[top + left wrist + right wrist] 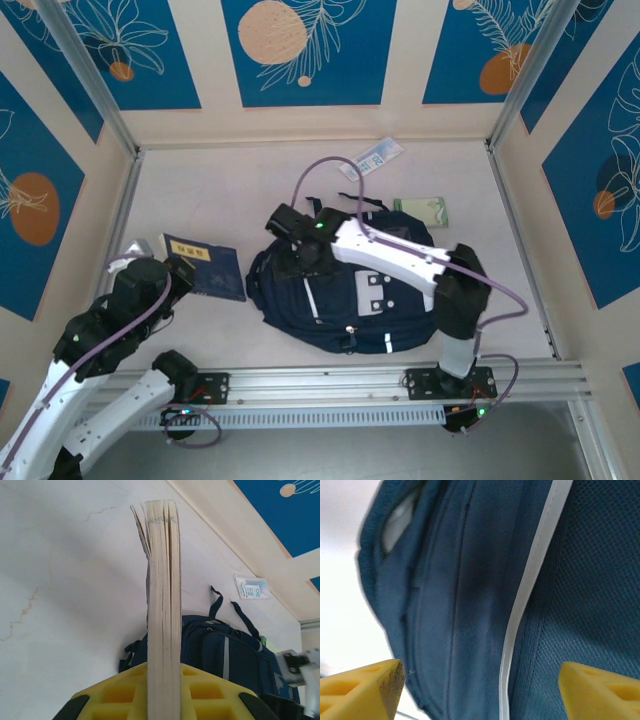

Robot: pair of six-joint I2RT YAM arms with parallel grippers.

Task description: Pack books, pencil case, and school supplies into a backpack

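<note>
The dark navy backpack with thin white stripes lies flat mid-table. My right gripper hovers over its upper-left part. In the right wrist view that gripper is open, yellow fingertips wide apart, with backpack fabric and a white stripe close below. My left gripper is shut on a single book, a navy cover with a pale label on top. In the left wrist view its jaws clamp the book's page edges. The white-and-blue school supplies packet lies by the back wall. The pencil case is out of view.
A small green-and-white item lies right of the backpack's straps. Raised walls enclose the table on three sides, and an aluminium rail runs along the near edge. In the left wrist view the backpack lies beyond the book, with the packet farther back.
</note>
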